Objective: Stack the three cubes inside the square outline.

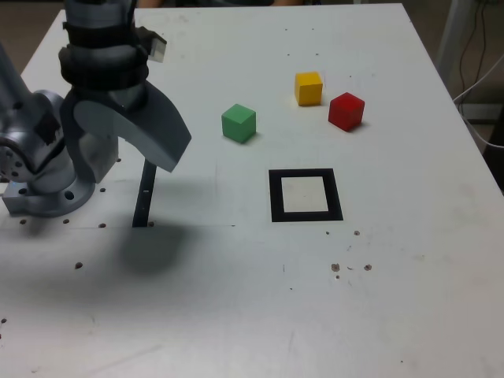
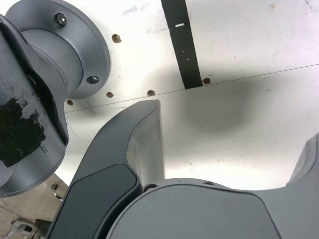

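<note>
Looking through the exterior view first, I have my pincer [image 1: 135,175] up at the exterior view's left, its fingers spread wide with nothing between them, above the bench [image 1: 417,291]. The green cube [image 1: 239,124] sits on the bench to the right of the pincer, well apart from the other two. Further right I see the yellow cube [image 1: 309,89], and just beside it the red cube [image 1: 346,112], a little nearer the camera, with a small gap between them. The square outline [image 1: 276,197], black around a white centre, lies flat on the bench, nearer the camera than all three cubes, and its centre is bare. A straight black strip [image 1: 143,201] lies close to the arm's round base [image 1: 55,197], and a soft shadow [image 1: 153,248] falls on the bench near the strip's closer end. Switching to the wrist view, I get the two fingers standing far apart with bare bench between them. The black strip ends past the fingertips, the shadow spreads beside it, and the bolted metal base shows with several small dark holes [image 2: 116,38] in the bench around it.
</note>
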Motion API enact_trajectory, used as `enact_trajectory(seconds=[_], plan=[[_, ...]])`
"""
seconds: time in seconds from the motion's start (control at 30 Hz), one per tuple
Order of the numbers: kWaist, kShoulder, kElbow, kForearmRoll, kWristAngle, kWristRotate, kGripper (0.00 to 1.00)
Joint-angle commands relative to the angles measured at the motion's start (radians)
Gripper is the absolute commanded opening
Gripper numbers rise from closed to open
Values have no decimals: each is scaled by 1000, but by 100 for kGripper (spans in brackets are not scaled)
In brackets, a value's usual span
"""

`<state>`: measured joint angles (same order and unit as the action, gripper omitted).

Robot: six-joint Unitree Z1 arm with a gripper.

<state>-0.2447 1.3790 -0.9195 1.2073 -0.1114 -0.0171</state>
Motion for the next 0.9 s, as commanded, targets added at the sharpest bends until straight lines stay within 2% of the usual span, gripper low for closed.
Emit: enact_trajectory(seconds=[0.0, 0.2, 0.37, 0.57, 0.7, 0.87], plan=[[-2, 6, -1, -4, 1, 2, 99], [-2, 9, -5, -26, 4, 2, 99], [0, 13, -16, -77, 6, -2, 100], [42, 21, -16, -120, 13, -8, 100], [74, 25, -31, -117, 47, -6, 100], [108, 71, -87, -107, 116, 3, 100]])
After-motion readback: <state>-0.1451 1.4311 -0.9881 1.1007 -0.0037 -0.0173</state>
